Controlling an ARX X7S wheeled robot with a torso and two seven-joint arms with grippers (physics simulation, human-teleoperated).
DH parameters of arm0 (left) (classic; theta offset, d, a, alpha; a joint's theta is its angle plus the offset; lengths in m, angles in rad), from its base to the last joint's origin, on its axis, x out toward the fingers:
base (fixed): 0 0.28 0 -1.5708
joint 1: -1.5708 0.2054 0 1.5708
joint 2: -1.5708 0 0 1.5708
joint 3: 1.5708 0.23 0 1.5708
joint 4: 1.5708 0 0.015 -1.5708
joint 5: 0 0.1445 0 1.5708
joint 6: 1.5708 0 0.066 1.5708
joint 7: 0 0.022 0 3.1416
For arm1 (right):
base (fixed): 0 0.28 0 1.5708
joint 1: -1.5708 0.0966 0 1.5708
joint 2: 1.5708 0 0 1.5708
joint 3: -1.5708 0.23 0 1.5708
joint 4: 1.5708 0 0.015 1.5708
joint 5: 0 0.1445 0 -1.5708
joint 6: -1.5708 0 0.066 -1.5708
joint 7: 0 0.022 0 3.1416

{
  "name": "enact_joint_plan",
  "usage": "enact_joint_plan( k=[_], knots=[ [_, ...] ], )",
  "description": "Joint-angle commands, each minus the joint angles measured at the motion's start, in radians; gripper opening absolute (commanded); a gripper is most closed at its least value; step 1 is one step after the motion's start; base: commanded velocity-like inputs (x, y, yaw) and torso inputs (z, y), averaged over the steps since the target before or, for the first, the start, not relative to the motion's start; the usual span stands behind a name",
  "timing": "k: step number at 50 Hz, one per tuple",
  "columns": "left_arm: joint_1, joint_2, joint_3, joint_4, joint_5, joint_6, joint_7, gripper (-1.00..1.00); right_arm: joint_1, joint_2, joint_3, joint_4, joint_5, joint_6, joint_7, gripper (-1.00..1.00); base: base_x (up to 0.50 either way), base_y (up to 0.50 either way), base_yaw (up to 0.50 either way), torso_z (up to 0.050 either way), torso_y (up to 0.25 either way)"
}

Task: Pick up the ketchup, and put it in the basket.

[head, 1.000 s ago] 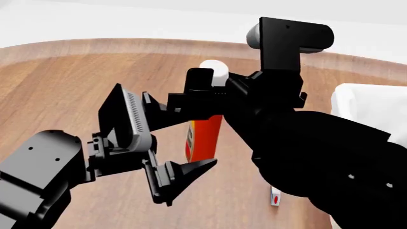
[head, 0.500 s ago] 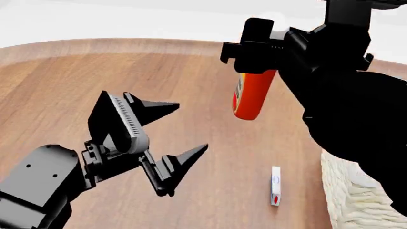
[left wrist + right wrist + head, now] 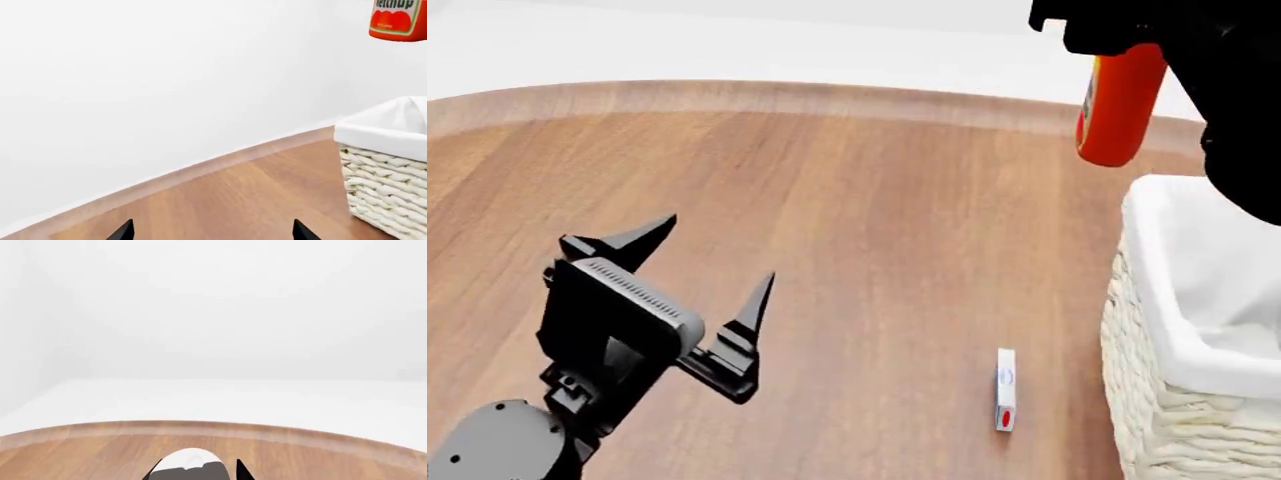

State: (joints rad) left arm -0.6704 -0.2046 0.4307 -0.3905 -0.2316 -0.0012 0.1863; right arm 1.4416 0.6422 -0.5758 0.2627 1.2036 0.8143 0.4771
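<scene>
The right claw (image 3: 1101,35) was found at the top right of the head view, closed on the upper part of the ketchup (image 3: 1118,108); its fingertips were largely hidden by the arm. The bottle was held clear of the bench (image 3: 827,230), hanging base down near a corner of the basket (image 3: 1154,400), whose white liner was seen folded over the woven wall. In the right wrist view the white cap (image 3: 190,459) was observed between the claw's dark tips. The left claw (image 3: 701,270) was recorded wide open and holding nothing, above bare wood. A small white and red item (image 3: 1005,390) was noted lying flat near the basket.
</scene>
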Motion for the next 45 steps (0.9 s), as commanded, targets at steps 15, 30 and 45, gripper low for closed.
enact_joint_plan(
  k=[15,30,45],
  knots=[
    [0.246,-0.069,-0.108,0.235,0.059,0.051,-0.304,1.0,0.004,0.062,-0.064,0.16,-0.179,-0.06,-0.05,-1.0,0.0,0.0,0.0,0.0,0.0],
    [0.297,-0.098,-0.131,0.343,0.027,0.041,-0.32,1.0,-0.056,0.061,-0.071,0.257,-0.238,-0.174,-0.098,-1.0,0.0,0.0,0.0,0.0,0.001],
    [0.317,-0.111,-0.126,0.366,-0.002,0.066,-0.292,1.0,-0.163,0.055,-0.065,0.343,-0.262,-0.288,-0.143,-1.0,0.0,0.0,0.0,0.0,0.0]
  ],
)
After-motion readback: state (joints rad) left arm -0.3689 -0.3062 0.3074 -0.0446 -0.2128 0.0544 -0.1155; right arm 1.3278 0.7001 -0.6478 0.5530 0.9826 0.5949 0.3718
